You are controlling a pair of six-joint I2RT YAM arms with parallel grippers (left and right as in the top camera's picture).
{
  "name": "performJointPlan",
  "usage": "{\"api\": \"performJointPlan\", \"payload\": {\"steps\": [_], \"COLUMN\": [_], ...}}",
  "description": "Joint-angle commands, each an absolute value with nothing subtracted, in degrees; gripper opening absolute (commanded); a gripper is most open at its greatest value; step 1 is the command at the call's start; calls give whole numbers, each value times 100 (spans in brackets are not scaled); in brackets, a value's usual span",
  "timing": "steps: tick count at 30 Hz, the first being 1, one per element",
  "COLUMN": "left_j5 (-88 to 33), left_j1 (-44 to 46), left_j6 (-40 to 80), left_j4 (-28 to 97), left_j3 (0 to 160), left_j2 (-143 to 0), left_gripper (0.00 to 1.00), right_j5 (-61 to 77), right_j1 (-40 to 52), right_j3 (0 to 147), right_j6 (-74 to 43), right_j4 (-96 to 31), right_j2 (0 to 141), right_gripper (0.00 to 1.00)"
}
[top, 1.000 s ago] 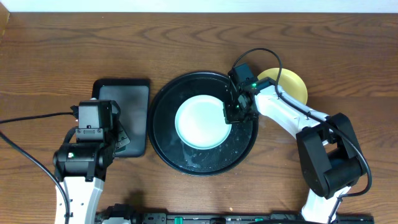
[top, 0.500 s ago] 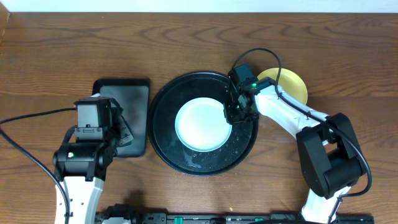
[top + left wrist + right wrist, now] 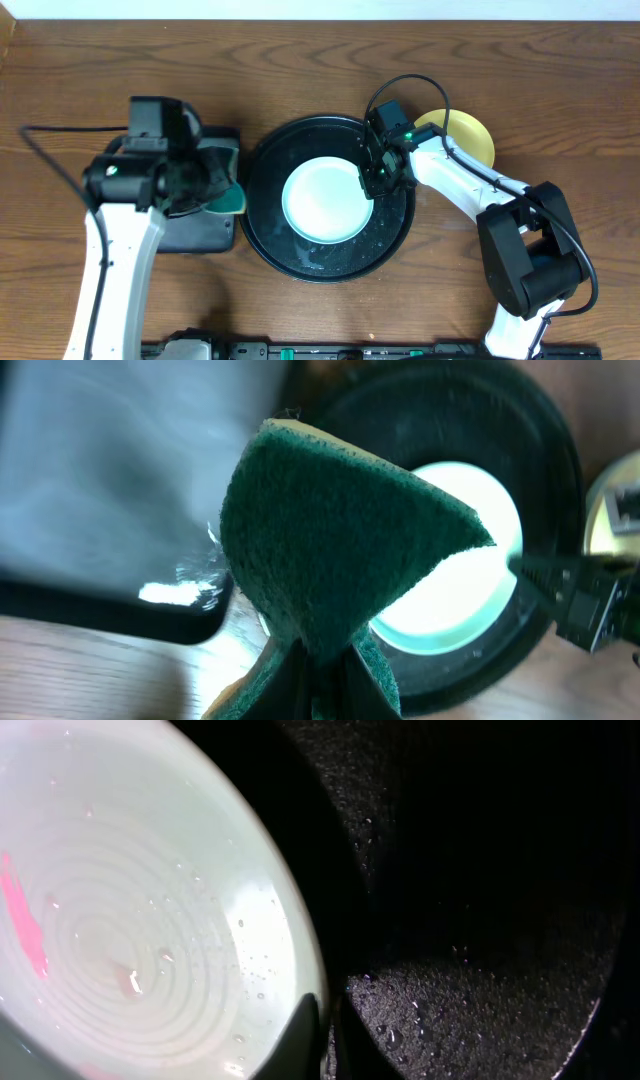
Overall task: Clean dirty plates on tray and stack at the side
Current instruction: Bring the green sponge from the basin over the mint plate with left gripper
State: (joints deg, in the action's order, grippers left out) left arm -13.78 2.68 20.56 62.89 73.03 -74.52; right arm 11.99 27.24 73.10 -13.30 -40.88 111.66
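Note:
A pale aqua plate (image 3: 320,198) lies in the round black tray (image 3: 330,262). Its inside (image 3: 130,920) is wet and carries a pink smear (image 3: 25,925). My right gripper (image 3: 373,180) is at the plate's right edge, and its fingers (image 3: 300,1035) are shut on the rim. My left gripper (image 3: 215,185) is shut on a folded green sponge (image 3: 230,196), held above the gap between the two trays. In the left wrist view the sponge (image 3: 330,530) hides part of the plate (image 3: 455,590). A pale yellow plate (image 3: 468,137) lies on the table right of the tray.
A smaller black rectangular tray (image 3: 195,225), wet in places, lies left of the round tray under my left arm. The right arm's cable (image 3: 425,90) loops above the tray's far right rim. Water drops dot the round tray's floor (image 3: 480,970).
My left arm has swung away from the table's front edge and to the right, carrying the green sponge over the rectangular tray toward the round one. The right arm and the plate have not moved.

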Motion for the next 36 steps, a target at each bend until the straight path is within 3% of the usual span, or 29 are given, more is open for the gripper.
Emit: {"api": "performJointPlan", "payload": {"steps": [1, 12, 19, 25, 28, 36], "left_j5": [-1695, -1684, -1076, -991, -976, -827], "left_j1": [541, 1653, 2128, 2287, 2318, 2322], "left_j6": [2036, 2504, 2862, 3103, 3100, 3098], "left_j4": [6289, 5682, 5387, 5214, 5192, 5129], "left_j3": [7413, 7400, 7395, 7356, 7319, 7297], "left_j2": [-7651, -7749, -7749, -7749, -7749, -7749], "left_gripper": [8, 8, 8, 7, 7, 8], "right_j5": [1181, 840, 836, 836, 836, 624], "right_j1": [2753, 2740, 2777, 2786, 2786, 2786], "right_j3": [7406, 7415, 7415, 7413, 7408, 7135], "right_j6": [-1275, -1752, -2036, -2115, -1820, -1559], "right_j4": [-4077, -4525, -4644, -4698, -4545, -3979], "right_j2": [11089, 11061, 10711, 10704, 10713, 10718], "right_gripper": [1, 1, 1, 2, 10, 9]}}
